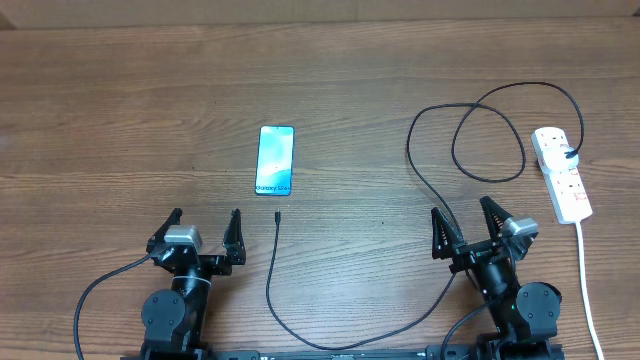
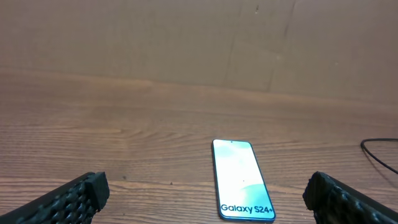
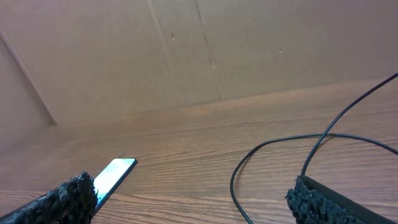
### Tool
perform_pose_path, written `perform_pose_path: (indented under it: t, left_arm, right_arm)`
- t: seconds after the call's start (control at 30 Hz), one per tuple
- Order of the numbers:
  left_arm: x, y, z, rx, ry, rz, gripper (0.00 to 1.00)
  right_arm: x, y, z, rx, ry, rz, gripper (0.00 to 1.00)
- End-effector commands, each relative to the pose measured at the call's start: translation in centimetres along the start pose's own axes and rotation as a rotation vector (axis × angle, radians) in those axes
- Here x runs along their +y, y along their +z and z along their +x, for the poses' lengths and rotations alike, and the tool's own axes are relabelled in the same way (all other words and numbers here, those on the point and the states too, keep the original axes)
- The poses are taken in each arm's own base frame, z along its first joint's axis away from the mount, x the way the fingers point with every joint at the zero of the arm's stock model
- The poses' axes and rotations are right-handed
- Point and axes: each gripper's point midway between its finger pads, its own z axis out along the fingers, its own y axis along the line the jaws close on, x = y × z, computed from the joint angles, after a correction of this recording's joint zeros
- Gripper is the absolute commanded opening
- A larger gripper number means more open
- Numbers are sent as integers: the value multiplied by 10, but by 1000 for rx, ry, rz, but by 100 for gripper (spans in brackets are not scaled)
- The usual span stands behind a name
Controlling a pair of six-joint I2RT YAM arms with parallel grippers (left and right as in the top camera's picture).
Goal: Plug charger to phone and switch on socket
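Observation:
The phone lies flat on the wooden table, blue screen up, left of centre; it also shows in the left wrist view and the right wrist view. The charger's black cable loops from the socket at the far right, down to the front edge and back up to its plug tip, just below the phone. My left gripper is open and empty, near the phone's lower left. My right gripper is open and empty, astride the cable.
The socket's white lead runs down the right side to the front edge. Both arm bases sit at the front of the table. A brown cardboard wall stands behind the table.

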Motion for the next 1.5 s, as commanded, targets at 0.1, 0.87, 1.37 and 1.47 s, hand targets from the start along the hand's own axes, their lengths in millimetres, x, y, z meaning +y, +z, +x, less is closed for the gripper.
perform_pose_path:
  t: [0.1,0.87,1.37,1.47]
  left_arm:
    - [-15,-2,-12,-39,29,84,100]
    - [-72,-54,-196,149,50,232,100]
    - [-81,6,-180,941,-85,175,100]
    - [-89,15,-160,1050,-137,219,100]
  right_arm:
    - [0,0,1,-5,2,-3,100]
    - [0,0,1,-5,2,-4,100]
    - [0,0,1,-5,2,-4,100]
    - [0,0,1,-5,2,-4,100]
